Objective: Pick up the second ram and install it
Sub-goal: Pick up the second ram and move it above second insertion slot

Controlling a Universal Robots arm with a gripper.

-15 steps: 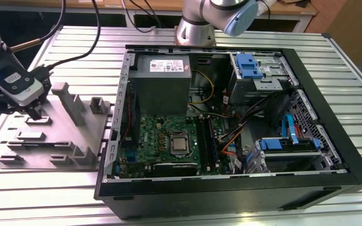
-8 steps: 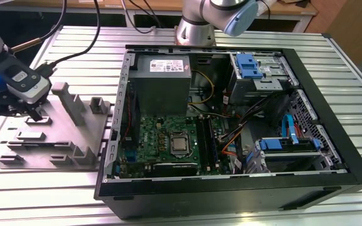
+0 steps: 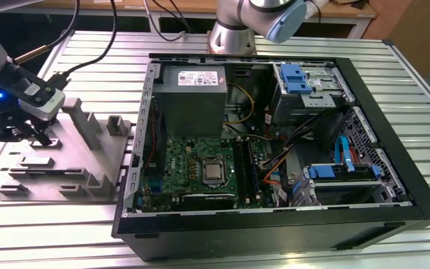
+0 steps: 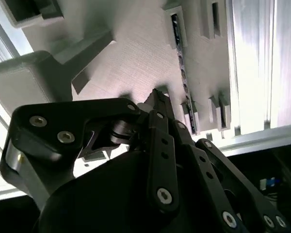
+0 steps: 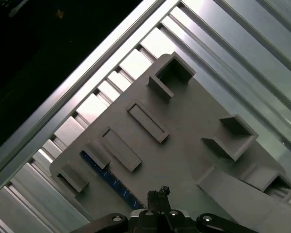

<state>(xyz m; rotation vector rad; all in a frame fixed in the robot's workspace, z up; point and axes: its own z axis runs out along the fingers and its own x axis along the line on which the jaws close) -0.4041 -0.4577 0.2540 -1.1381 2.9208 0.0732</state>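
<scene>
The second ram (image 4: 183, 73) is a thin dark blue stick standing on edge between small brackets of a grey fixture plate (image 3: 65, 168). It also appears in the first wrist view as the same ram (image 5: 106, 177), running toward my fingertips. My gripper (image 3: 40, 137) hangs over the fixture plate at the exterior view's left, outside the computer case. In both wrist views the gripper (image 4: 157, 94) (image 5: 159, 193) has its black fingers pressed together with nothing between them. The tips sit just beside the stick, near its middle to one end, and apart from it.
An open black computer case (image 3: 394, 185) lies to the exterior view's right of the fixture, holding a green motherboard (image 3: 192, 165), a grey power-supply box (image 3: 192, 84) and blue drive brackets (image 3: 293, 78). Tall grey posts (image 3: 88, 126) rise from the fixture close to my gripper. The table is ribbed aluminium (image 3: 51, 224).
</scene>
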